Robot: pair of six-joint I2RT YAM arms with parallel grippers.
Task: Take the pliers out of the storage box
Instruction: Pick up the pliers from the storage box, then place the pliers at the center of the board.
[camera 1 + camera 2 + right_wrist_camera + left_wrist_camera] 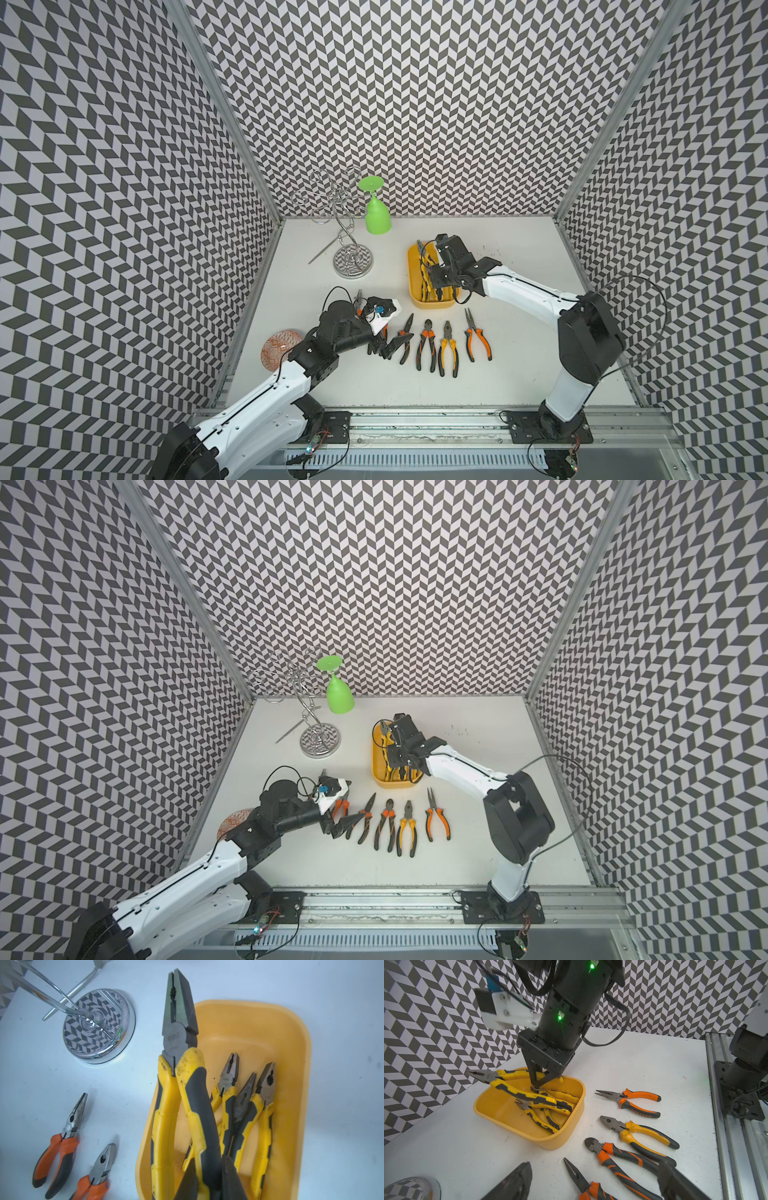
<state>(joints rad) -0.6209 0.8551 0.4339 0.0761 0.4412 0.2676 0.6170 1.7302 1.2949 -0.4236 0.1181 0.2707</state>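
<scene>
White table [519, 257] w/ zigzag walls all round. Right arm [523, 291] reaches in over the storage box [412, 274]. Left arm [266, 399] is stretched across the front-left of the table. Back left there's a wire rack [353, 259] w/ a green glass [377, 216] hanging upside down off it. A round patterned dish [278, 347] sits at the left edge, partly hidden behind the left arm.

The storage box is a yellow tub, roughly mid-table, just behind the row of loose pliers. Right gripper [536, 1087] is up above it, jaws pinched tight on one handle of the big yellow/black pliers [180, 1032]. That pair is tilted: head pokes up over the box's back rim, handle ends are up above the tub too. Three smaller yellow/black pairs [245, 1101] lie on the box floor below it, heads pointing the same way.

Left gripper [384, 348] hangs over the left end of the row w/ jaws wide apart and nothing in them. It isn't touching anything.

The row on the table shows in both top views. From the right end it goes orange needle-nose [478, 338], yellow combo pair [449, 347], orange cutters [426, 345], then a second needle-nose [405, 338]. Right wrist cam also shows 2 more orange pairs [64, 1136] on the table near the rack base. From above those are mostly covered by the left arm.
</scene>
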